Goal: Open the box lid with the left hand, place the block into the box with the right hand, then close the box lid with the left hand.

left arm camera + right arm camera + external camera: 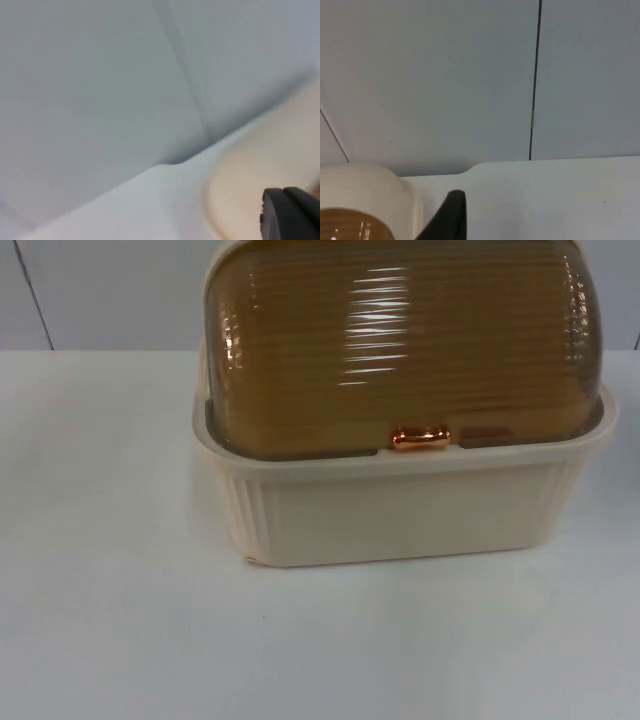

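A cream ribbed box point(400, 510) stands on the white table at the centre and right of the top view. Its domed amber see-through lid point(400, 350) is down on the rim, with a small copper handle point(420, 438) at its front edge. My left gripper point(292, 212) hangs close beside the blurred cream box wall point(260, 175), facing the partition. My right gripper point(451, 217) sits just beside the box's rounded cream corner point(365, 185), where a strip of the amber lid point(350, 225) shows.
The white table point(120, 620) spreads bare to the left of and in front of the box. A grey partition wall point(100, 290) closes off the far edge, with a dark vertical seam point(535, 80) in it.
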Robot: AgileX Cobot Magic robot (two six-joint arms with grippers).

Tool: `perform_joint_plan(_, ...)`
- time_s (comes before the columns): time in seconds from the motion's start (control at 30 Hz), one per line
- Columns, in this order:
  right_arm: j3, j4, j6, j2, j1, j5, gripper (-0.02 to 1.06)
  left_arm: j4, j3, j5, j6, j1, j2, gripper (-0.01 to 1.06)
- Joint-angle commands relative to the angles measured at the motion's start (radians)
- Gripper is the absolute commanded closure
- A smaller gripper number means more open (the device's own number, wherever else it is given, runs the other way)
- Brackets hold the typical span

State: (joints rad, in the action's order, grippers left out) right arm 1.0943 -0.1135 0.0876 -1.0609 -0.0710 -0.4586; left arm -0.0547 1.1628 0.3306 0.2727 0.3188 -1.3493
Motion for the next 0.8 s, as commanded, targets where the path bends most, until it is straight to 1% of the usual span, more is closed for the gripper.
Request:
perform_joint_plan(0.0,-0.005,-0.002,0.0,0.008,0.002,0.003,0.0,-0.017,-0.004,0.007,-0.167,-0.101,0.023,1.05)
perform_joint_plan(0.07,-0.005,-0.002,0.0,0.008,0.002,0.003,0.0,-0.017,-0.004,0.005,-0.28,-0.189,0.023,1.05)
perform_joint_plan(0.13,-0.005,-0.002,0.0,0.008,0.002,0.003,0.0,-0.017,-0.004,0.005,-0.308,-0.243,0.023,1.05)
perform_joint_plan(0.17,-0.005,-0.002,0.0,0.008,0.002,0.003,0.0,-0.017,-0.004,0.005,-0.308,-0.243,0.023,1.05)
perform_joint_plan(0.23,-0.005,-0.002,0.0,0.008,0.002,0.003,0.0,-0.001,-0.004,0.005,-0.308,-0.284,0.023,1.05)
perform_joint_plan(0.33,-0.005,-0.001,0.0,0.008,0.002,0.005,0.0,0.031,-0.004,0.009,-0.308,-0.286,0.023,1.05)
perform_joint_plan(0.37,-0.005,-0.001,0.0,0.008,0.002,0.005,0.0,0.064,-0.004,0.011,-0.308,-0.286,0.023,1.05)
perform_joint_plan(0.6,-0.005,-0.001,0.0,0.008,0.002,0.005,0.0,0.075,-0.004,-0.004,-0.308,-0.286,0.023,1.04)
perform_joint_plan(0.63,-0.005,-0.001,0.0,0.008,0.002,0.005,0.0,0.075,-0.004,-0.004,-0.308,-0.286,0.023,1.0)
perform_joint_plan(0.67,-0.005,-0.001,0.0,0.008,0.002,0.005,0.0,0.075,-0.004,-0.002,-0.308,-0.286,0.023,0.9)
perform_joint_plan(0.7,-0.005,-0.001,0.0,0.008,0.002,0.005,0.0,0.075,-0.004,-0.002,-0.308,-0.286,0.023,0.9)
perform_joint_plan(0.73,-0.005,-0.001,0.0,0.008,0.002,0.005,0.0,0.073,-0.004,-0.002,-0.308,-0.286,0.023,0.76)
perform_joint_plan(0.77,-0.005,-0.001,0.0,0.008,0.002,0.003,0.0,0.073,-0.004,-0.002,-0.308,-0.286,0.023,0.39)
